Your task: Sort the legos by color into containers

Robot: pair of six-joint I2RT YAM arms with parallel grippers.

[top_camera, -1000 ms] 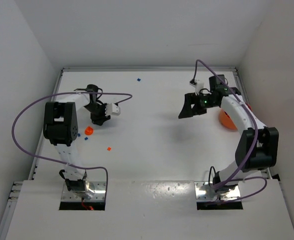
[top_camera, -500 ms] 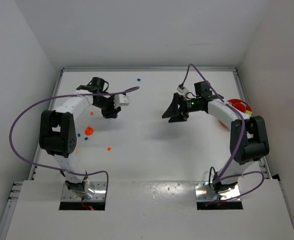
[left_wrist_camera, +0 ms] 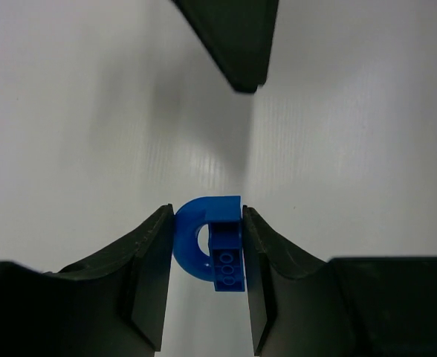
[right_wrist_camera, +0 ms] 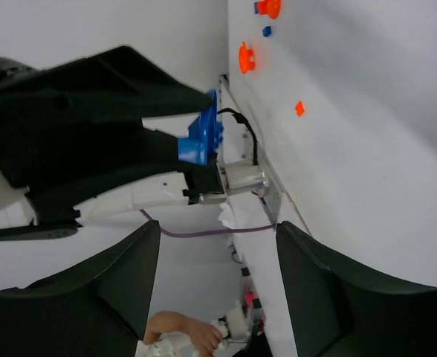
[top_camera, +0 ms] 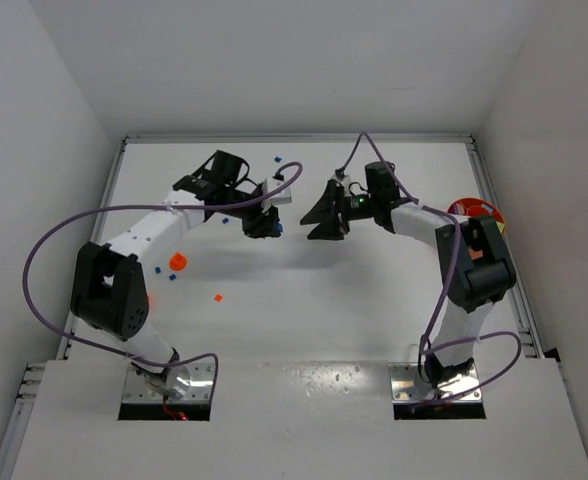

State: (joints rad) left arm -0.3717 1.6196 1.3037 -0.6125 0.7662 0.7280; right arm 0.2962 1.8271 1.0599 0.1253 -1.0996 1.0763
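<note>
Closing in: the left gripper (top_camera: 264,222) and right gripper (top_camera: 319,215) had swung from the sides of the top view to its upper middle, facing each other, just apart.
Left gripper: clamped on a blue lego (left_wrist_camera: 217,249), pinched between both fingers above the table (top_camera: 374,300).
Right gripper: spread wide, holding nothing.
Orange bowl (top_camera: 474,212): at the right edge, well apart from the brick.
Meaning: probably a handover. The brick was in no container yet, and an orange lego (top_camera: 218,297) lay loose left of centre.
</note>
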